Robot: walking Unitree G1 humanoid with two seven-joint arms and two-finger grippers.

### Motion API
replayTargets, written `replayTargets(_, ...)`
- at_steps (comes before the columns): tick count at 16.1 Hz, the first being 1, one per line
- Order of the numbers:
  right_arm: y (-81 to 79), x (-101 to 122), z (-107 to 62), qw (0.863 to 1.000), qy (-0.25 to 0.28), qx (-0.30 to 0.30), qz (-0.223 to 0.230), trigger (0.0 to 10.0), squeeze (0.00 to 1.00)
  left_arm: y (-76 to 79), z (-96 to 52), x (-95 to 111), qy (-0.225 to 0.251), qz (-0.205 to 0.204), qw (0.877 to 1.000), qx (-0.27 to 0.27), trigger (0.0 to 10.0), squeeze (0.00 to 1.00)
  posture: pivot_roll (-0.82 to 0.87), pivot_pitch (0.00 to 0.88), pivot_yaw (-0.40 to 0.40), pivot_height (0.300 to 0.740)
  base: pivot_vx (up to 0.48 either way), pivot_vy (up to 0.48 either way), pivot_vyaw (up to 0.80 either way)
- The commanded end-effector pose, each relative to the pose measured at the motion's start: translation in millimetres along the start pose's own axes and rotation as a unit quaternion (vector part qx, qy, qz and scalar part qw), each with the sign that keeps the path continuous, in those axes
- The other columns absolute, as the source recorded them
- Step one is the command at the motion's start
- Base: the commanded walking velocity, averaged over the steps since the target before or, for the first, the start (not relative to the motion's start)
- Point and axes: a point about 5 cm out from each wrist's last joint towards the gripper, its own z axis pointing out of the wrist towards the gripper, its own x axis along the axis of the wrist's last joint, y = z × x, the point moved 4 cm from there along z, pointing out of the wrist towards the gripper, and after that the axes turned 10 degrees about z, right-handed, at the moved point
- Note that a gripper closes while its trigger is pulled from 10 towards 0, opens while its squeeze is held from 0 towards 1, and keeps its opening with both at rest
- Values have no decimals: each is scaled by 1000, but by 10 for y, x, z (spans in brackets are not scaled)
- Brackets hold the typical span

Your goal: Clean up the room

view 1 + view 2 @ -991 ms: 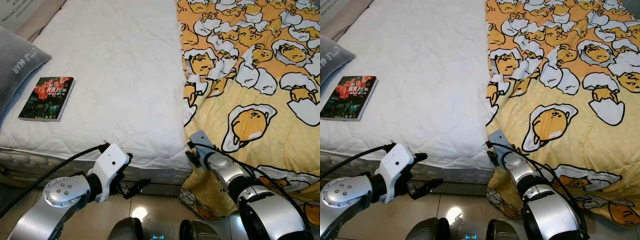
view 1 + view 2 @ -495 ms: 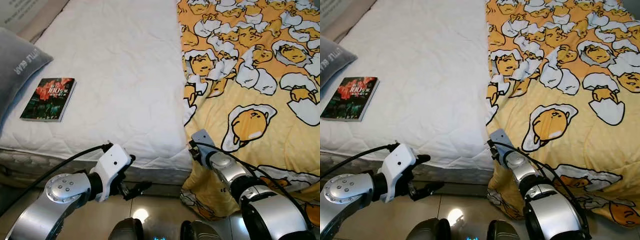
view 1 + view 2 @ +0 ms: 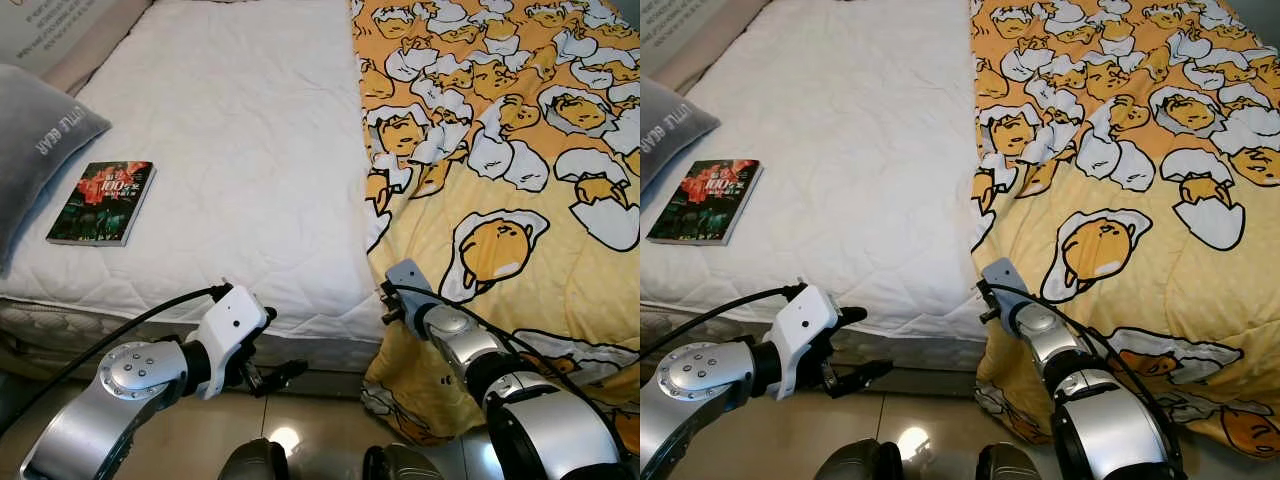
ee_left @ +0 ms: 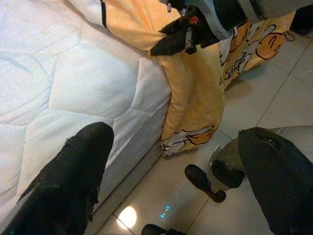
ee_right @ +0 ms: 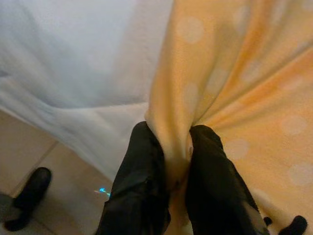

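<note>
Right claw [image 5: 168,161] pinching edge of yellow egg-print blanket [image 3: 500,150] at bed corner; left claw [image 4: 171,161] spread, idle. Judgement: pull toward 9 o'clock across white quilted mattress [image 3: 230,150], grip kept firm.

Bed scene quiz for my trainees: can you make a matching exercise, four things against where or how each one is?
Things:
1. book
2. yellow blanket
3. left claw
4. grey pillow

States:
A. open, beside the mattress edge above the floor
B. flat on the white mattress
C. edge pinched by the right claw
D. at the bed's left edge, next to the book

Pairs: 1-B, 2-C, 3-A, 4-D
</note>
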Motion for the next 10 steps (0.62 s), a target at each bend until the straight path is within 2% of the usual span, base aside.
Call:
replayTargets(1,-117,-84,7,999,-5,31,27,0,0,-22,9,-30,-5,5,1000,-1,10000,0,66,66,56,740,0,0,0)
replayTargets(3,-158,-103,2,998,-6,51,43,0,0,-55,20,-41,-3,6,1000,3,10000,0,59,56,58,740,0,0,0)
replayTargets(5,-166,-163,-26,993,-9,79,88,0,0,-84,56,-57,-1,6,1000,7,10000,0,36,14,65,740,0,0,0)
replayTargets(8,-321,-267,-91,981,-36,175,81,0,0,-125,95,-45,5,10,1000,9,10000,0,24,0,73,740,0,0,0)
replayTargets(9,-409,-307,-141,969,-46,230,79,0,0,-145,112,-36,8,13,1000,9,10000,0,19,0,77,740,0,0,0)
replayTargets(10,-431,-310,-157,965,-47,245,81,0,0,-151,117,-34,9,14,1000,9,10000,0,19,0,77,740,0,0,0)
